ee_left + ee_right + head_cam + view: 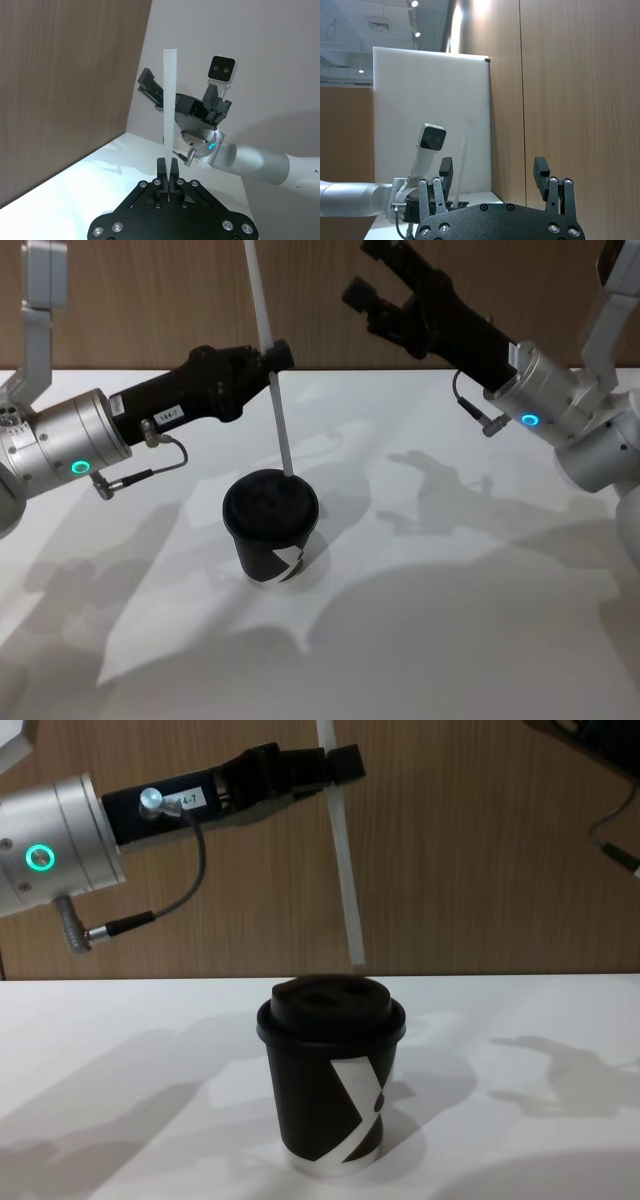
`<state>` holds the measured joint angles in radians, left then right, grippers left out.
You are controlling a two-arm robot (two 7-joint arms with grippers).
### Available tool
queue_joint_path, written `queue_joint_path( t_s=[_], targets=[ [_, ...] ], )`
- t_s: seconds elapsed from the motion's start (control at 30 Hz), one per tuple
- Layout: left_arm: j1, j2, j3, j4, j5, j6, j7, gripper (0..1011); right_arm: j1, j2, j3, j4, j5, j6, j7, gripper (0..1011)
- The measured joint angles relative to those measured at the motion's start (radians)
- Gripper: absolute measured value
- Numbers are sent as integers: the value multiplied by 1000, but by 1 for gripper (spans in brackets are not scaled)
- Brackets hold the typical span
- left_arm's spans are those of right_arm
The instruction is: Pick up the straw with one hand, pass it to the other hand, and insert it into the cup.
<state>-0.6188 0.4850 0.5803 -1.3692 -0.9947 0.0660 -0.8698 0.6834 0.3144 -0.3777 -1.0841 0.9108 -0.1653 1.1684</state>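
My left gripper (278,355) is shut on the thin white straw (272,370), gripping it above its middle and holding it nearly upright, slightly tilted. The black cup (272,535) with a domed lid and a white mark stands on the table below. In the chest view the straw (343,870) ends just above the cup's (330,1090) lid without touching it, with the left gripper (340,762) high above. My right gripper (372,272) is raised at the back right, open and holding nothing. From the left wrist, the straw (169,95) rises between the shut fingers (161,170).
The white table (480,640) has free room around the cup on all sides. A wooden wall runs behind it. The right wrist view shows the open right gripper (492,172), with the straw (461,170) and the left arm (350,200) farther off.
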Motion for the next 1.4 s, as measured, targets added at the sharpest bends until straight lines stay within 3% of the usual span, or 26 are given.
queue_joint_path(
  t_s=[0.6, 1.4],
  targets=[
    [-7, 15, 27, 3, -5, 0, -17, 5, 0, 0, 0, 0, 0, 0, 0, 1001],
    [-22, -8, 56, 57, 31, -7, -9, 6, 0, 0, 0, 0, 0, 0, 0, 1001]
  ],
)
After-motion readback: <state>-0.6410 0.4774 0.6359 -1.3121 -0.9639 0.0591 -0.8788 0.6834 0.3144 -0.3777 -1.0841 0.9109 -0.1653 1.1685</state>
